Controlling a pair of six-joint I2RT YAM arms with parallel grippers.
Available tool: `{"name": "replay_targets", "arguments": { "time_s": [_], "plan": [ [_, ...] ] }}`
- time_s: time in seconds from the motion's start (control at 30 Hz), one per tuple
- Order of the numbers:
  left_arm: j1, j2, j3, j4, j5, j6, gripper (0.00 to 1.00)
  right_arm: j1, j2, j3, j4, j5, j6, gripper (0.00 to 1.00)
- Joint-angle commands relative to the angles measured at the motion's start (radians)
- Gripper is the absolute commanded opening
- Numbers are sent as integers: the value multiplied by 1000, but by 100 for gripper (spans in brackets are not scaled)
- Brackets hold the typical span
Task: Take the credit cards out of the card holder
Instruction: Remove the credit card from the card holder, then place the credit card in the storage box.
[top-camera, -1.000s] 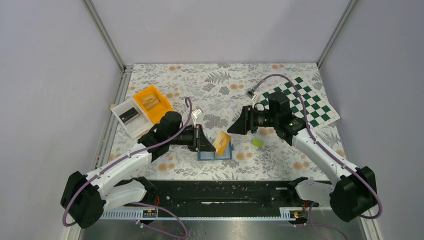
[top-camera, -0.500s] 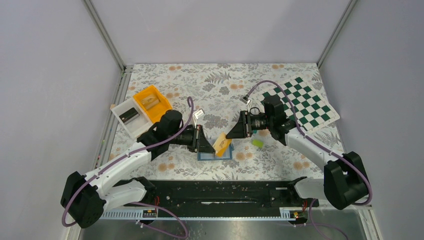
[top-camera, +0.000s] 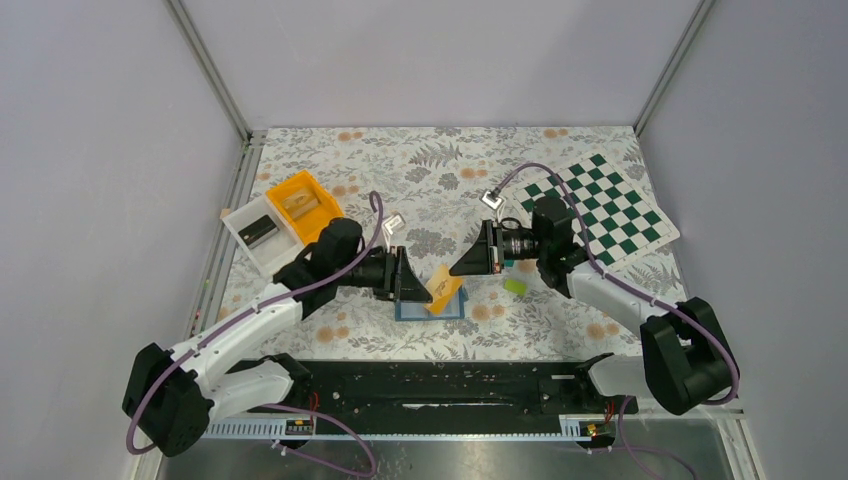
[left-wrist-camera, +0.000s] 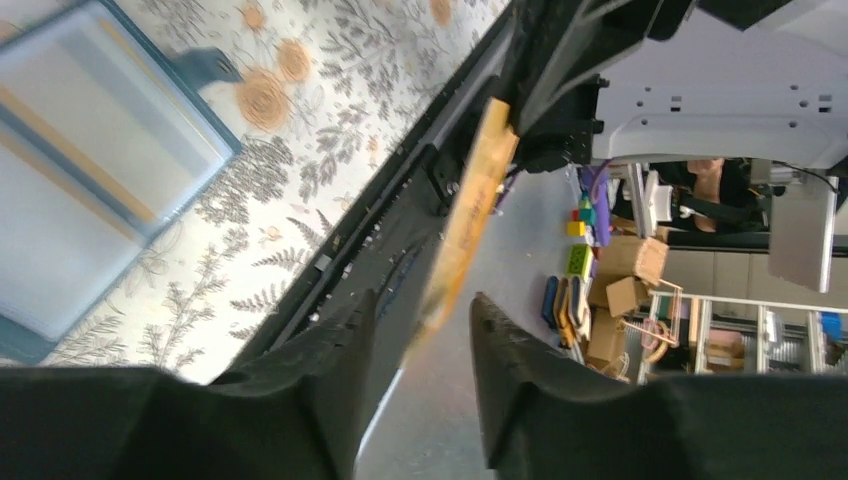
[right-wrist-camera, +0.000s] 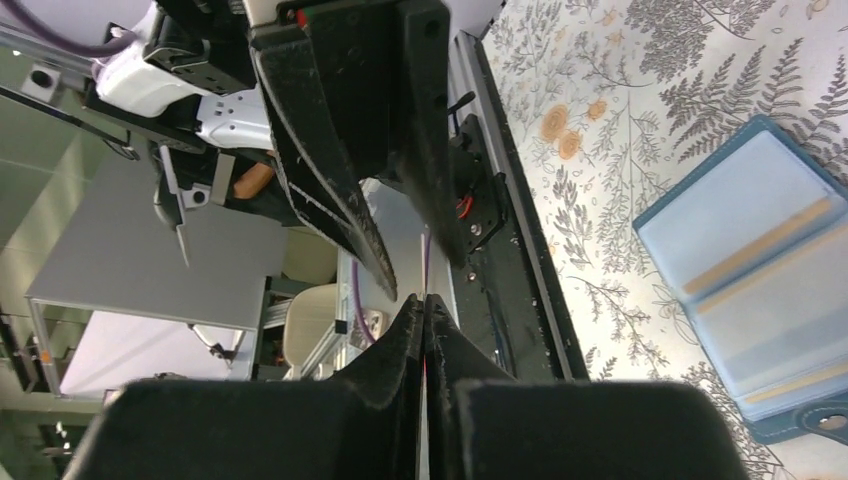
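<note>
Bright, even overhead light; soft shadows beside the card holder (top-camera: 412, 310), its pockets washed-out in wrist views.

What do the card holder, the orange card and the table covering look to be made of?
Card holder: probably soft plastic or faux leather, matte blue with pale translucent pockets. Orange card: stiff plastic or cardboard, unbent though held by one end. Table covering: flat floral-printed sheet, cloth or vinyl, unclear.

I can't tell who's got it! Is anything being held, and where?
The right gripper is shut on the orange card, pinching its upper edge above the card holder. The left gripper stands open around its lower end.
</note>
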Motion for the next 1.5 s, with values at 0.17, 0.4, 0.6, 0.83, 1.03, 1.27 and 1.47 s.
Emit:
{"name": "replay_targets", "arguments": {
  "time_s": [0.17, 0.4, 0.6, 0.83, 1.03, 1.27, 1.47],
  "plan": [
    [92, -111, -94, 270, -135, -208, 63, -2, 17, -63, 371, 177, 388, 0],
    [101, -135, -157, 436, -154, -318, 64, -3, -45, -100, 357, 356, 438, 0],
    [100, -130, -174, 538, -201, -362, 58, -2, -74, -144, 376, 435, 475, 0],
    [101, -87, -150, 578, -212, -379, 35, -2, -33, -170, 454, 435, 526, 0],
    [101, -75, -159, 588, -226, -395, 15, -2, -26, -183, 460, 449, 529, 0],
    [164, -70, -135, 473, -244, -366, 0, -5, -17, -193, 446, 456, 520, 2],
    [440, -39, -9, 285, -136, -286, 0, -13, -89, -210, 392, 439, 494, 45]
  ]
}}
